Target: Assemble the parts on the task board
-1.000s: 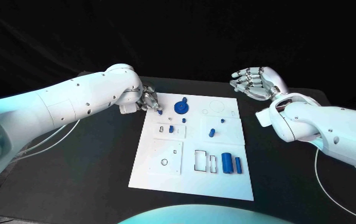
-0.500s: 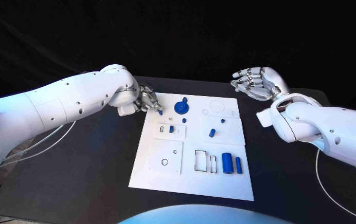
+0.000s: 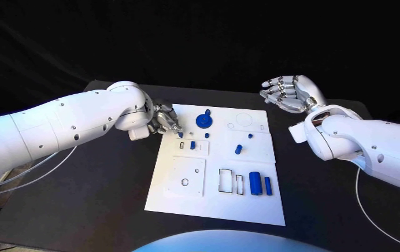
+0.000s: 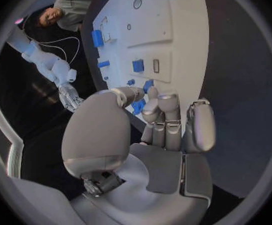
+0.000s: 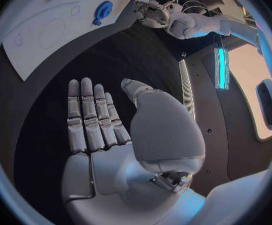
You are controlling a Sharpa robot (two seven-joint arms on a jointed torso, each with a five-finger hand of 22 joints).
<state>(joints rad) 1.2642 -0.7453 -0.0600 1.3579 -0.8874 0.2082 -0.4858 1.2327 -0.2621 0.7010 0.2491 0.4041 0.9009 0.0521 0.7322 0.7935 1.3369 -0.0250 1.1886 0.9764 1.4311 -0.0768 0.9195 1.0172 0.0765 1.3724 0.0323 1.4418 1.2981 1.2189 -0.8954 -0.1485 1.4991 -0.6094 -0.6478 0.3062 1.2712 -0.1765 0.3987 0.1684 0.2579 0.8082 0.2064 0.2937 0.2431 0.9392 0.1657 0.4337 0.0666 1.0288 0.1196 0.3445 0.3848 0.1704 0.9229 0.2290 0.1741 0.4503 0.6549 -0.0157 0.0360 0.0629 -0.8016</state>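
Task board (image 3: pixel 218 171): left hand (image 3: pixel 163 119) fingers hide far-left corner.

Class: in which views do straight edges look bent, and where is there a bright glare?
Left wrist view: the board's edges bow into curves. Right wrist view: the board curves too, and a lit strip glares. Head view: board edges stay straight, no glare.

Flat white rectangular task board (image 3: pixel 218 203) lies between both hands, small blue plastic parts (image 3: pixel 255 182) scattered on it, round blue disc (image 3: pixel 204 119) just beside the left hand.
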